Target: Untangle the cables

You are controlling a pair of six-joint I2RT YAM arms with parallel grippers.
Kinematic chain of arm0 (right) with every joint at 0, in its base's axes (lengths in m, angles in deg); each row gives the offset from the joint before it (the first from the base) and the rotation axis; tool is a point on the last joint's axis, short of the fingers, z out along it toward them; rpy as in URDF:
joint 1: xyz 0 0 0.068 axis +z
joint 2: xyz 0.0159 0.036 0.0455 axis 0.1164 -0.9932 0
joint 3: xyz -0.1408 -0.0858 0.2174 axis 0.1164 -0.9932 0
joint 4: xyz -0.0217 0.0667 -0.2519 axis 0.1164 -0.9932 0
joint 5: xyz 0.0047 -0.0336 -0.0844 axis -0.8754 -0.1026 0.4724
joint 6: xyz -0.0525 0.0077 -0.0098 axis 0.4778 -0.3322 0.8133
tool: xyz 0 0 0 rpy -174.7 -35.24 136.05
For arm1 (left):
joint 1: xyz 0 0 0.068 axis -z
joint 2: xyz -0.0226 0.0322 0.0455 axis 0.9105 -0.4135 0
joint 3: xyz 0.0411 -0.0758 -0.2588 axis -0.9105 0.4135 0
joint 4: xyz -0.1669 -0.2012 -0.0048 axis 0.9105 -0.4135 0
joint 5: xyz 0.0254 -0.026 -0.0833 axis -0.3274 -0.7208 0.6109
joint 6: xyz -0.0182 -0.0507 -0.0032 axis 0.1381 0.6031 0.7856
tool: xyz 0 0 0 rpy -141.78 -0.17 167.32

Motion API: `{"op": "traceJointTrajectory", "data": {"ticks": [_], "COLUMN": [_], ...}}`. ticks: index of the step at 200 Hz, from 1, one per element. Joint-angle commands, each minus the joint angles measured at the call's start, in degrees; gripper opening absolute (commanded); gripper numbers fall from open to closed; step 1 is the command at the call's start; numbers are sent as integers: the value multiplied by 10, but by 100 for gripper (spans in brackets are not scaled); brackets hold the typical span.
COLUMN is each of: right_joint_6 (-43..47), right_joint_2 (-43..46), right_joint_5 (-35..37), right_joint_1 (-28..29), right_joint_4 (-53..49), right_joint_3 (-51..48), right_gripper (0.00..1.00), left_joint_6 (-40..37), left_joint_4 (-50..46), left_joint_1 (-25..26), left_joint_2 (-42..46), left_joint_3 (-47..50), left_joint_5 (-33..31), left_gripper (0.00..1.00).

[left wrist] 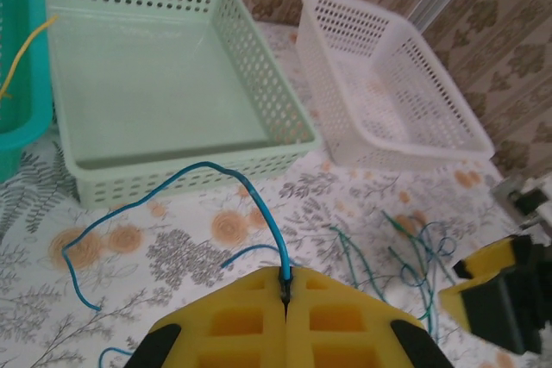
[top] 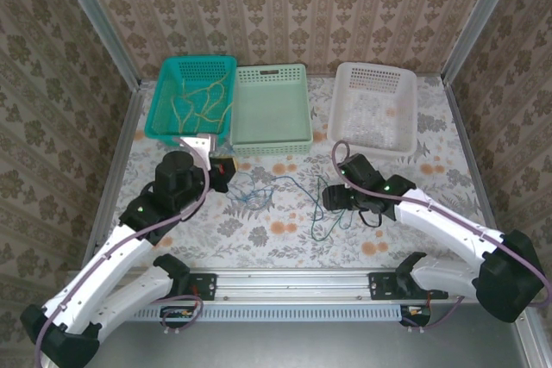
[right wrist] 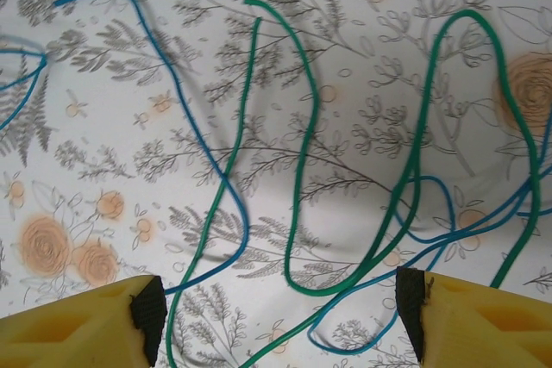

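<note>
Though begun, unfinished: blue cable clenched in left tool, green cables crossed on worktop beneath released right tool.

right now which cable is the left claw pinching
The blue cable, clamped in the shut left claw; the green ones lie loose on the table.

The teal basket, mint basket and white basket are perforated plastic with a slight sheen. The table wears a matt, flower-printed covering. The cables have smooth, glossy plastic sheaths. The left hand and right hand are matt yellow plastic. The rail looks like brushed metal.
</note>
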Motion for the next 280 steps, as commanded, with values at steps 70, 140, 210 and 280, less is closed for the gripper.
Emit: {"op": "traceJointTrajectory", "data": {"ticks": [70, 140, 210, 280], "right_joint_6": [62, 151, 191, 210], "right_joint_2": [45, -49, -142, -244], "right_joint_5": [-24, -32, -29, -30], "right_joint_1": [67, 151, 182, 184], "right_joint_4": [112, 253, 355, 410], "right_joint_3": [-1, 5, 18, 44], "right_gripper": [74, 84, 83, 78], "left_joint_6": [14, 28, 25, 34], "left_joint_4": [-4, 39, 33, 48], "left_joint_1": [46, 68, 68, 66], "left_joint_2": [-39, -69, -62, -45], "left_joint_3": [-102, -105, -108, -103], "left_joint_5": [29, 42, 34, 38], "left_gripper": [0, 0, 0, 0]}}
